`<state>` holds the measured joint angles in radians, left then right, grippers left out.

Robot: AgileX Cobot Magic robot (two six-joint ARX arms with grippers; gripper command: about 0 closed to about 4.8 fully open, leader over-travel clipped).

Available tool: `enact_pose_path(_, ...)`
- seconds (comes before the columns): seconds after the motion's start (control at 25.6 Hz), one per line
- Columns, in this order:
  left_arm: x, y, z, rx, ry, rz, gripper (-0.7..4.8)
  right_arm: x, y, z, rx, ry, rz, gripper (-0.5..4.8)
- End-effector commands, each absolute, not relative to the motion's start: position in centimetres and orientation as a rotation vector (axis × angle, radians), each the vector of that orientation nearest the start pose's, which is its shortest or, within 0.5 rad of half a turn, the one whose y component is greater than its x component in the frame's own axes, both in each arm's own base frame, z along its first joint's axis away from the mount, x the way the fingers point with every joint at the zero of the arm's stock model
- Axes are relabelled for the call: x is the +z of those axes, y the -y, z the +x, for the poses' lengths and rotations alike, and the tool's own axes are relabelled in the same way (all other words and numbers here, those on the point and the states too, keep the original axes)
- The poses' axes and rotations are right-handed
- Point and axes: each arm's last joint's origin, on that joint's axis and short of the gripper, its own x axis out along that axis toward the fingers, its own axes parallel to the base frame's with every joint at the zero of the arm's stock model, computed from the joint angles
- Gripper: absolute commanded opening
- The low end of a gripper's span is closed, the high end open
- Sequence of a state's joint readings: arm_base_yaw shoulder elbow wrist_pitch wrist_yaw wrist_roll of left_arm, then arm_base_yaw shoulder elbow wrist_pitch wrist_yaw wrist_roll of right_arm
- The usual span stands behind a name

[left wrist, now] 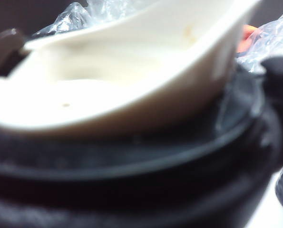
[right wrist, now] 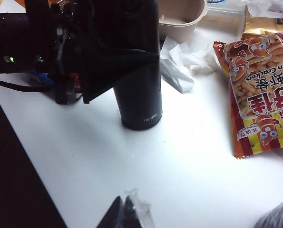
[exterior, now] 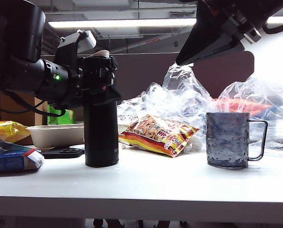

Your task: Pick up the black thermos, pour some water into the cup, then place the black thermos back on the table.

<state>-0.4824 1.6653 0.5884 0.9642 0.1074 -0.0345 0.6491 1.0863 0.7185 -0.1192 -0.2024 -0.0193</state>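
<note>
1. The black thermos (exterior: pixel 101 135) stands upright on the white bench (exterior: pixel 146 187), left of centre.
2. The left claw (exterior: pixel 101 76) sits around the thermos's upper part, its fingers spread either side; whether they press the flask I cannot tell.
3. The left wrist view shows the pale spout (left wrist: pixel 131 71) close up and blurred.
4. The right claw (right wrist: pixel 123 213) hangs above the bench, clenched with nothing in it.
5. The cup (exterior: pixel 229 139) stands well apart to the right, beyond a snack bag (exterior: pixel 156 134).
</note>
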Motion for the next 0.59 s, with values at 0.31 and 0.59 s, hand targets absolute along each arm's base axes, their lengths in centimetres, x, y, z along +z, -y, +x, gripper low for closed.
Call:
enact_pose_path(0.31, 16.60, 14.76, 27.24, -0.611, -0.163, -0.062, 3.33, 26.30, -14.56, 18.19, 0.842, -0.464, -0.124, -0.02)
enact_pose_path(0.59, 16.58, 14.76, 27.24, -0.613, -0.162, -0.052, 4.69, 26.29, -14.56, 18.19, 0.842, -0.465, -0.124, -0.02)
